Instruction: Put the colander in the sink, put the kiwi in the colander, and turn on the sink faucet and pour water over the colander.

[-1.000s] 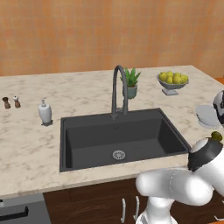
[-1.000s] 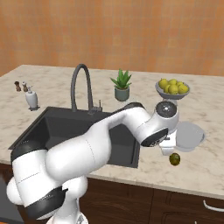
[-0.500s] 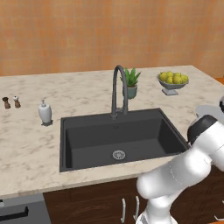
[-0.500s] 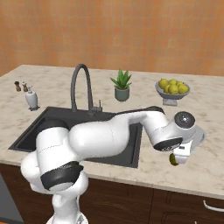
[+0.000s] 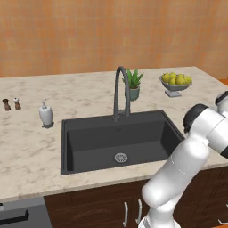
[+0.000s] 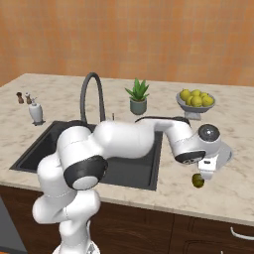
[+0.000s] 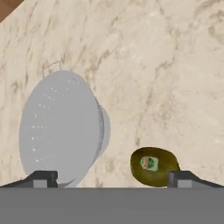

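the claw (image 7: 111,177) hangs wide open and empty over the table (image 6: 238,124), right of the sink (image 6: 144,171). the colander (image 7: 59,127) lies near the table's front edge, with the kiwi (image 7: 154,167) just beside it, apart.

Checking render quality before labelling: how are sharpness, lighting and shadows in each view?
Hand view: soft; white perforated colander casts a faint shadow, brownish-green kiwi legible. Right base view: even light, no glare; kiwi small below the end effector. Left base view: dark grey sink clear.
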